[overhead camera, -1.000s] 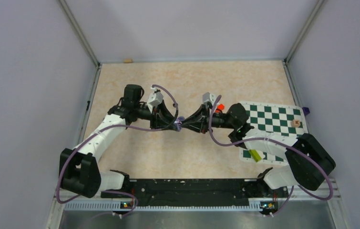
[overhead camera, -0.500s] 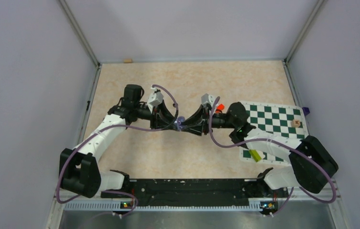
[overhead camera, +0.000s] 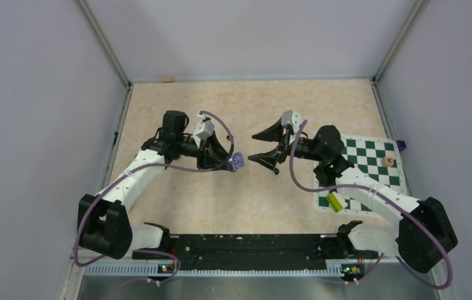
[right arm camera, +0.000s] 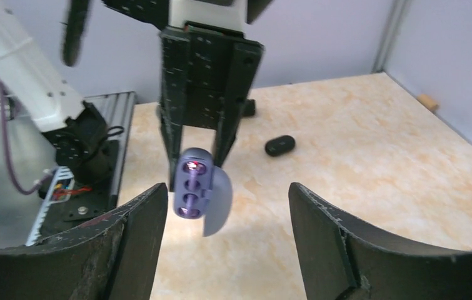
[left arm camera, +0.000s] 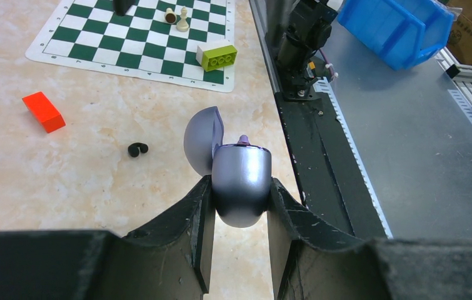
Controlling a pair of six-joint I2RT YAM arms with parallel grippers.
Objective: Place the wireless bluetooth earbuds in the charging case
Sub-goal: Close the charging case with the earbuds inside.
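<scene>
My left gripper [left arm camera: 241,190] is shut on the lilac charging case [left arm camera: 241,178], held above the table with its lid [left arm camera: 200,139] swung open. A lilac earbud's tip [left arm camera: 243,138] pokes up from the case. In the right wrist view the case's [right arm camera: 192,182] open face points at me, with an earbud [right arm camera: 194,167] seated at one end and glowing red. My right gripper [overhead camera: 252,147] stands open just right of the case [overhead camera: 237,161], nothing between its fingers. A black earbud [left arm camera: 137,149] lies on the table below.
A small red block [left arm camera: 43,111] lies near the black earbud. The chessboard mat [overhead camera: 371,164] at the right carries chess pieces [left arm camera: 177,15] and a green-yellow brick [overhead camera: 334,202]. A black oval object [right arm camera: 280,145] lies on the table behind the left arm.
My right gripper has opened and drawn back to the right, away from the case. The left gripper has kept the case still.
</scene>
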